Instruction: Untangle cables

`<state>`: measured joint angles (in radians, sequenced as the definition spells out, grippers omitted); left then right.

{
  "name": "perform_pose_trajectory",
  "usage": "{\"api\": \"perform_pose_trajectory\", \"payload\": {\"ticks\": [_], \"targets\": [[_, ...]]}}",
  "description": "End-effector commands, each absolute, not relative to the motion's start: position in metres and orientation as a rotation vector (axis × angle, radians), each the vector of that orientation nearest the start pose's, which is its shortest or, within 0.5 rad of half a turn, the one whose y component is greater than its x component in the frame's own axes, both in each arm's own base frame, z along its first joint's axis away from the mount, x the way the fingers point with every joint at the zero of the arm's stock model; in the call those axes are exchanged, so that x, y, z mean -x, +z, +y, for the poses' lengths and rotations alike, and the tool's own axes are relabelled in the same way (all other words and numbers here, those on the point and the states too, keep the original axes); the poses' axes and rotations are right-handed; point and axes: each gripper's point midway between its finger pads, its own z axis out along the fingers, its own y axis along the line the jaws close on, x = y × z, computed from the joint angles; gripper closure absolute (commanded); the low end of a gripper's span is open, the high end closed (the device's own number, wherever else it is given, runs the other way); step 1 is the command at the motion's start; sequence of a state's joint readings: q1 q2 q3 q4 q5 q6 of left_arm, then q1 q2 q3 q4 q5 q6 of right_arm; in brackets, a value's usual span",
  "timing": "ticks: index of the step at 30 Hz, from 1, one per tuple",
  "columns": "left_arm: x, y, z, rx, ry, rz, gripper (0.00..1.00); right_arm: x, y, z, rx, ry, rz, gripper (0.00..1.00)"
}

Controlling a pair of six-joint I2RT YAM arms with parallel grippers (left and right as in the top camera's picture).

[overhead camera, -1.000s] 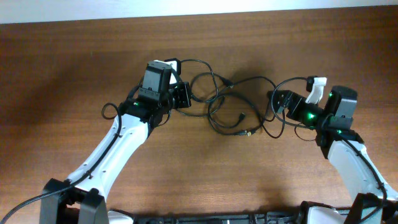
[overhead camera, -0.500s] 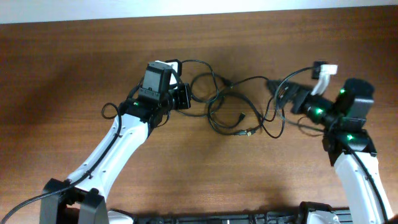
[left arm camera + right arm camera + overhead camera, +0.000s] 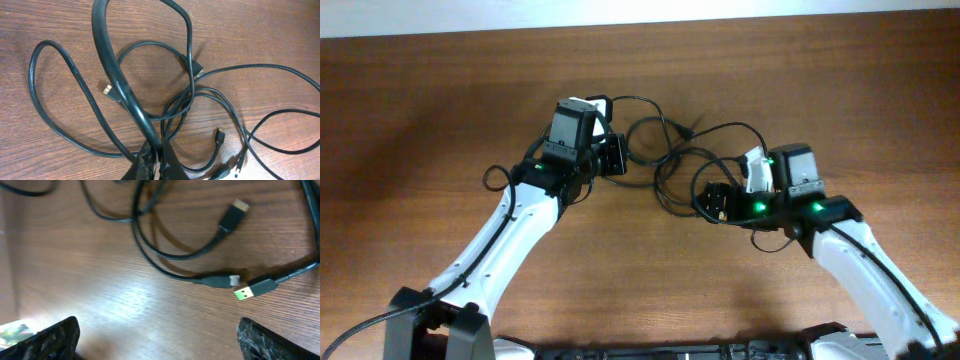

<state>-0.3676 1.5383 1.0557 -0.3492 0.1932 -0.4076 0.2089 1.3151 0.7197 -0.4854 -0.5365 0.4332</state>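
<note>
The cables lie in a loose black tangle on the wooden table, in the middle of the scene between the 2 arms. Their loops cross one another and several plug ends are scattered among them. The left gripper sits at the left edge of the tangle. Its wrist view shows its fingers clenched on 1 cord, the held strand, which rises from the pinch in a tall arch and bends back down on the right. In that view a wide loop spreads over the wood to the left of the held strand. A flat metal plug lies just beside the strand on its left, and a dark plug rests to its right where 2 cords cross. The right gripper is at the near right part of the tangle, close over the table. Its fingers are released and spread wide, with bare wood between them. Beyond them in the wrist view, a green-tongued plug and a grey-tipped plug lie tip to tip, just apart. A gold-tipped plug lies farther off, near a crossing of 2 thin cords.
</note>
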Motion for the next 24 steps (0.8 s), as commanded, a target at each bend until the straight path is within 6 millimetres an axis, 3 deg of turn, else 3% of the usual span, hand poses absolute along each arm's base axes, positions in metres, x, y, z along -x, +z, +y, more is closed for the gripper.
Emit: {"api": "perform_pose_trajectory", "payload": {"ticks": [1,5,7,10,11,13,17,20,24], "targets": [[-0.386,0.137,-0.175,-0.039,-0.522,2.46,0.98,-0.272,0.057,0.143,-0.127,0.83,2.784,0.01],[-0.404,0.144,-0.122,0.068,-0.231,2.404,1.0,-0.272,0.024,0.135,-0.194,0.749,2.879,0.01],[-0.41,0.169,-0.07,0.212,-0.06,2.35,1.0,-0.269,0.015,0.134,-0.205,0.742,2.909,0.01],[-0.416,0.215,-0.028,0.314,-0.024,2.249,1.0,-0.274,0.013,0.131,-0.206,0.707,2.895,0.01],[-0.417,0.229,-0.023,0.325,-0.06,2.218,1.0,-0.278,0.014,0.131,-0.203,0.699,2.88,0.01],[-0.415,0.249,-0.029,0.298,-0.179,2.183,1.0,-0.286,0.017,0.133,-0.188,0.711,2.84,0.01],[-0.41,0.257,-0.05,0.224,-0.324,2.184,1.0,-0.293,0.032,0.154,-0.122,0.892,2.769,0.01],[-0.405,0.26,-0.081,0.042,-0.416,2.191,1.0,-0.298,0.068,0.19,0.036,1.228,2.607,0.01],[-0.397,0.268,-0.117,-0.256,-0.468,2.137,1.0,-0.3,0.102,0.211,0.203,1.445,2.43,0.01]]}}
